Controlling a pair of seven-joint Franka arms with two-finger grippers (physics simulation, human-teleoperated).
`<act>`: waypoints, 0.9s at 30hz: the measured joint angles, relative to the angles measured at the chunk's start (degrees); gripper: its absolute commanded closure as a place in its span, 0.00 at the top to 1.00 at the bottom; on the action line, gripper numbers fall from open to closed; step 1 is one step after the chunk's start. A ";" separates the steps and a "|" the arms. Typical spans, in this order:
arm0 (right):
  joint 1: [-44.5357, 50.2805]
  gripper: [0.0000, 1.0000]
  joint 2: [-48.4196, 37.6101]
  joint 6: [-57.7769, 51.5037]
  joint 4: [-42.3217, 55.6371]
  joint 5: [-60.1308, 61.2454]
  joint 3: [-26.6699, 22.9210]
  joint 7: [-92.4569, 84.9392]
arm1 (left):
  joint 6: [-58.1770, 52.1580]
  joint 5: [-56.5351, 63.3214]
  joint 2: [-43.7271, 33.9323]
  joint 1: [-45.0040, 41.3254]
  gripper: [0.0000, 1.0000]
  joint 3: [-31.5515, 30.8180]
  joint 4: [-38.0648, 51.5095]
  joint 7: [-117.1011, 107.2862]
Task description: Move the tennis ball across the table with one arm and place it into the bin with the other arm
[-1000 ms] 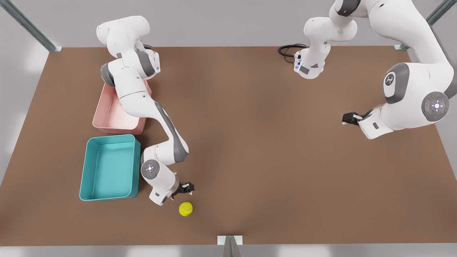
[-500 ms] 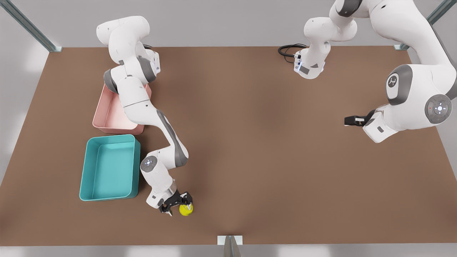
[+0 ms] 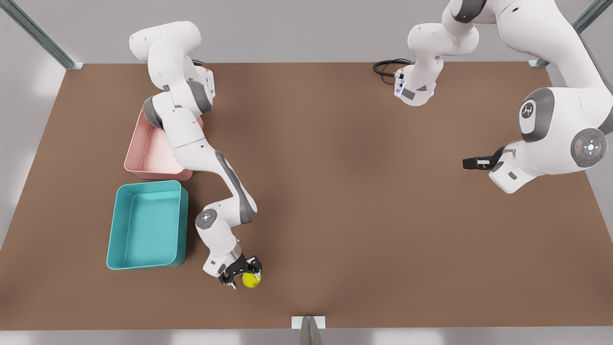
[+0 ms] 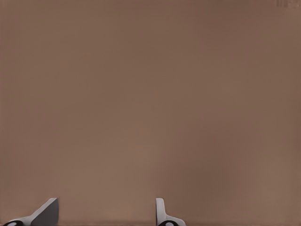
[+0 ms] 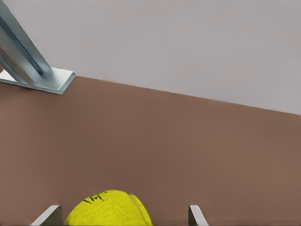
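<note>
— So where are we?
— Our right gripper [image 3: 241, 276] straddles the small yellow-green tennis ball [image 3: 250, 280] beside the teal plastic bin [image 3: 146, 263], fingers spread, unclosed.
— Next?
— We close, then lift. Our left gripper [image 3: 467, 163], open, waits well apart.

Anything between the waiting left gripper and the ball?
Nothing: in the front view, only bare table lies between the left gripper and the ball, which sits between the right gripper's open fingers.

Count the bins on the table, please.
2: the teal bin at the front view's left, the pink bin just behind it, partly under an arm.
</note>
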 measured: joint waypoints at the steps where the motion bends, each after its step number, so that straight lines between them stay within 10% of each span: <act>1: 0.04 1.00 0.22 0.30 0.05 -0.01 0.00 -0.07 | 0.00 0.00 0.00 0.00 1.00 0.00 -0.04 -0.18; 13: 2.04 1.00 4.09 3.55 1.61 -0.10 -0.16 -0.59 | -0.03 0.00 0.08 0.44 1.00 0.00 -0.10 -1.66; 16: 2.07 0.50 4.15 3.94 1.74 0.24 -0.12 -1.13 | -0.03 0.00 0.23 0.44 1.00 0.00 -0.10 -1.89; 24: 1.74 0.50 -2.74 1.12 0.52 0.58 0.01 -2.57 | -0.02 0.00 0.27 0.79 1.00 0.00 -0.10 -2.34; 27: -2.06 0.50 -17.38 -8.63 -12.44 0.78 -0.02 -3.71 | 0.02 -0.02 0.27 1.52 1.00 -0.01 -0.10 -2.18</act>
